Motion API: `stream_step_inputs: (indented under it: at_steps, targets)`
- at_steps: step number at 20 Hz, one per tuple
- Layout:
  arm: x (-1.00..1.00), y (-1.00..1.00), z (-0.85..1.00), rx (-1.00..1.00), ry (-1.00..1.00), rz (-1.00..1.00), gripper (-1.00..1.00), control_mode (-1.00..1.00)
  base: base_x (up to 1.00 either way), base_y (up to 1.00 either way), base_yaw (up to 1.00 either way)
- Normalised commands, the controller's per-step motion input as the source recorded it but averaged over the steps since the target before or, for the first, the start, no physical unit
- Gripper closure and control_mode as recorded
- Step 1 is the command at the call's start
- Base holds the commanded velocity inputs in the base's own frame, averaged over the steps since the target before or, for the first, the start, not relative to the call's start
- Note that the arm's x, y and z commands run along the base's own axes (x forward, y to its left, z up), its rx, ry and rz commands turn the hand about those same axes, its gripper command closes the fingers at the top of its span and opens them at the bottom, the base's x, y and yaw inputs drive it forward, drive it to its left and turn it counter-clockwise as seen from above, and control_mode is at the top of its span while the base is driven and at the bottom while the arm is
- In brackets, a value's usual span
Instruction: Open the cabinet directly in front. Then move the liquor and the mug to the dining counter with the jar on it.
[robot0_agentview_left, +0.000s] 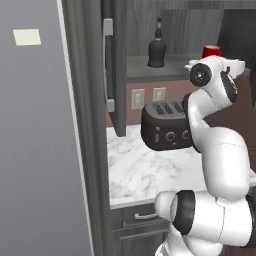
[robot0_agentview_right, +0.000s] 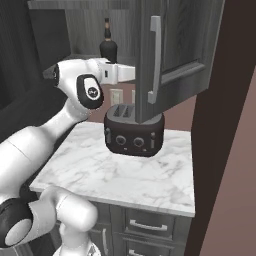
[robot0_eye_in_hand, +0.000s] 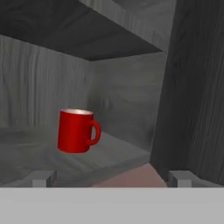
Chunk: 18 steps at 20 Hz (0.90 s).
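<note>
Mug (robot0_eye_in_hand: 77, 131), small, bright red and white inside, stands on the open dark grey wood-grain cabinet (robot0_agentview_right: 180, 45) shelf, apparently near its right end. Gripper (robot0_eye_in_hand: 114, 178), jaws spread wide and empty, faces it slightly off-centre, so a straight advance could clip the handle and topple it.

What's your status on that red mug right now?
Gripper open, empty, facing the cabinet shelf. Red mug upright on it, untouched. Nothing between them.

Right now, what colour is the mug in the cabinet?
Bright red, with a pale inside at the rim. The mug shows best in the hand view, standing on the cabinet shelf.
</note>
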Motion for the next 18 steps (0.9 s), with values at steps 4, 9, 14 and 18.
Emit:
stream_step_inputs:
  at_steps: [4, 9, 14, 18]
  targets:
    - [0.25, -0.27, 0.0, 0.0, 0.0, -0.16, -1.0, -1.0, 0.0, 0.0, 0.0]
    - [0.22, -0.32, 0.0, 0.01, 0.0, 0.0, -1.0, -1.0, 0.0, 0.0, 0.0]
    - [0.01, -0.78, 0.0, 0.07, 0.0, 0.0, -1.0, -1.0, 0.0, 0.0, 0.0]
    - [0.0, -0.99, 0.0, 0.06, 0.0, 0.0, -1.0, -1.0, 0.0, 0.0, 0.0]
